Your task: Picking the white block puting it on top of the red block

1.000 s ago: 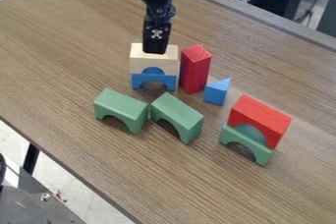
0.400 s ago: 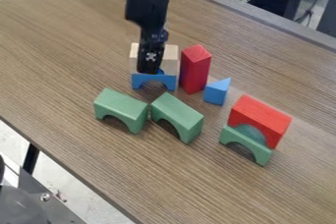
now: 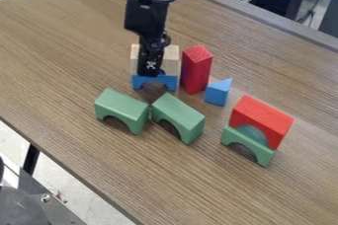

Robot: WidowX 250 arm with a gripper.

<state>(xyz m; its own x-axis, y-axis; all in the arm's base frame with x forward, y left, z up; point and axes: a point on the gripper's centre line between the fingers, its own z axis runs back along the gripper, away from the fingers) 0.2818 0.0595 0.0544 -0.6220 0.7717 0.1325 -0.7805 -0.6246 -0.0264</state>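
The black gripper [image 3: 149,73] hangs in front of the middle of the white block [image 3: 171,60], hiding its centre; whether they touch I cannot tell. This pale block rests on a blue arch block [image 3: 170,81]. Right beside that stack a tall red block [image 3: 196,70] stands upright. Farther right and nearer the camera, a red arch block [image 3: 262,117] lies on top of a green arch block [image 3: 265,156], with a rounded green piece [image 3: 253,132] between them.
A small blue triangular block [image 3: 218,92] is to the right of the tall red one. Two green arch blocks [image 3: 123,108] [image 3: 180,115] lie nearer the camera, in front of the white and blue stack. The wooden table's edge [image 3: 72,174] runs along the lower left.
Compared with a second ago, the gripper has come almost straight down, in front of the white block. The blocks have kept their places.
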